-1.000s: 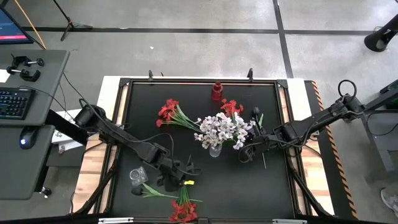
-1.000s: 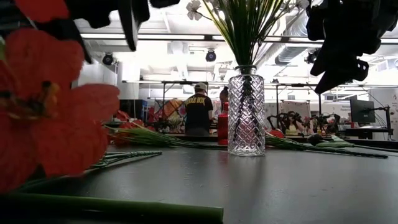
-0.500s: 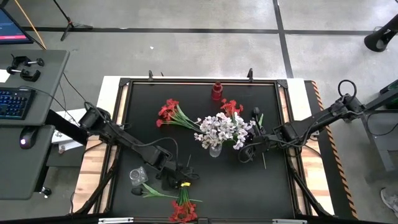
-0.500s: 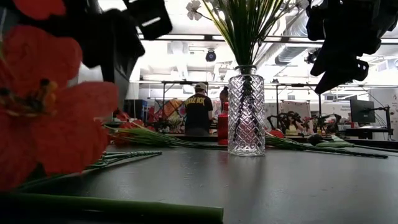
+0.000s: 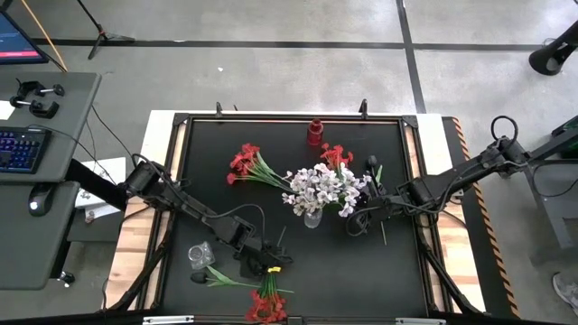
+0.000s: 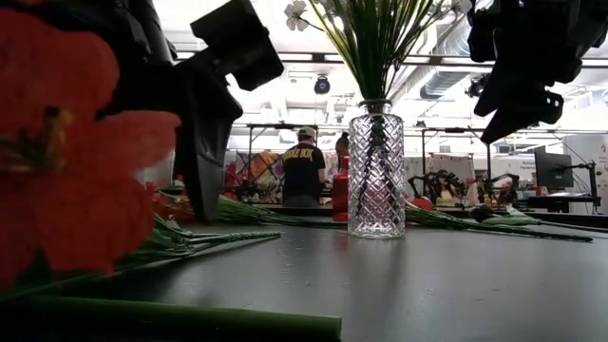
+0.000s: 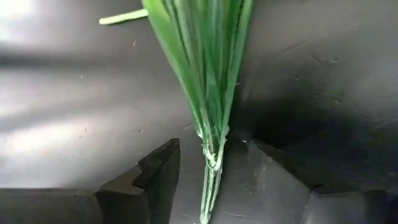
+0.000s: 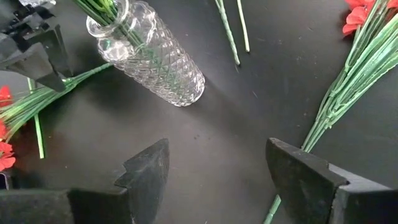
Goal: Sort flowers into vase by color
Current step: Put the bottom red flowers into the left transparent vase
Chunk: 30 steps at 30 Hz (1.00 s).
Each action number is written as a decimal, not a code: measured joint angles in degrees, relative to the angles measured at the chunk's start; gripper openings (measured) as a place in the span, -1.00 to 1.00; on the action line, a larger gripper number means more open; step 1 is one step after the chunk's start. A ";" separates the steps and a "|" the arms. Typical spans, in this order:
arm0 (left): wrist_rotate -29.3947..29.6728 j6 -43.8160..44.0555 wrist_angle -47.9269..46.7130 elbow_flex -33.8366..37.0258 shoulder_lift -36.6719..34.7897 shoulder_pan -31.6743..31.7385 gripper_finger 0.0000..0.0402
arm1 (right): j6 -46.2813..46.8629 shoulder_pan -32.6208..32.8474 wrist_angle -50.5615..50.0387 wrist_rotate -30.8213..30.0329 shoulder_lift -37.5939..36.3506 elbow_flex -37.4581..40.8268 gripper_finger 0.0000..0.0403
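Note:
A clear vase (image 5: pixel 312 218) stands mid-table with white flowers (image 5: pixel 322 187) in it. One red bunch (image 5: pixel 265 304) lies at the near edge, its green stems (image 7: pixel 211 146) pointing toward the table's middle. My left gripper (image 7: pixel 211 183) is low over those stems, open, one finger on each side and a gap showing on both. More red flowers (image 5: pixel 242 163) (image 5: pixel 336 155) and a dark bloom (image 5: pixel 371 163) lie farther back. My right gripper (image 8: pixel 224 171) hangs open right of the vase (image 8: pixel 149 50), with nothing in it.
A small red vase (image 5: pixel 315 133) stands at the far edge. A clear glass vessel (image 5: pixel 200 255) lies near the left front. Loose green stems (image 8: pixel 348 87) lie on the mat below my right gripper. People and benches show in the room beyond the table.
My left gripper has come down toward the stems of the red bunch at the near edge and has rolled about its own axis. In the low view that bunch's stems and its nearest bloom have shifted a little. My right arm has kept still.

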<state>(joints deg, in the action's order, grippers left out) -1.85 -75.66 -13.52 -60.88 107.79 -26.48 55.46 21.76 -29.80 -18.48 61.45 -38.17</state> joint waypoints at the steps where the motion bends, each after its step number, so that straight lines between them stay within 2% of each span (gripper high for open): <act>1: -0.36 -0.66 -0.04 0.00 0.04 0.00 -0.11 | 0.01 0.00 0.01 0.00 0.01 0.00 0.27; 4: -2.82 -1.38 0.28 0.06 0.14 0.66 -0.28 | 0.00 0.00 -0.01 0.00 0.01 0.00 0.27; 9: -6.48 -1.12 1.25 0.11 1.33 1.89 -0.68 | 0.01 0.00 -0.01 -0.17 0.01 0.00 0.27; 13: -6.83 -1.11 1.38 -0.30 2.78 1.85 -0.94 | 0.05 0.00 0.04 -0.20 0.01 0.00 0.27; 19: -5.87 9.20 -5.01 -2.56 0.35 2.41 -0.98 | 0.11 0.00 0.21 -0.40 0.01 0.00 0.27; 24: -6.94 19.46 -12.00 -3.37 -7.31 4.68 -0.99 | 0.60 0.00 0.65 -0.52 0.00 0.00 0.27; 27: -12.19 30.54 -16.46 -3.19 -12.48 6.65 -1.00 | 1.08 0.00 0.76 -0.66 -0.01 0.00 0.27; 30: -18.23 44.17 -16.41 -3.24 -18.76 7.84 -1.00 | 1.07 0.00 0.95 -0.66 -0.02 0.00 0.27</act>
<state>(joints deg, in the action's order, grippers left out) -20.08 -31.49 -29.94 -64.12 89.02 -18.64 56.52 21.76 -28.84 -19.14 61.43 -38.17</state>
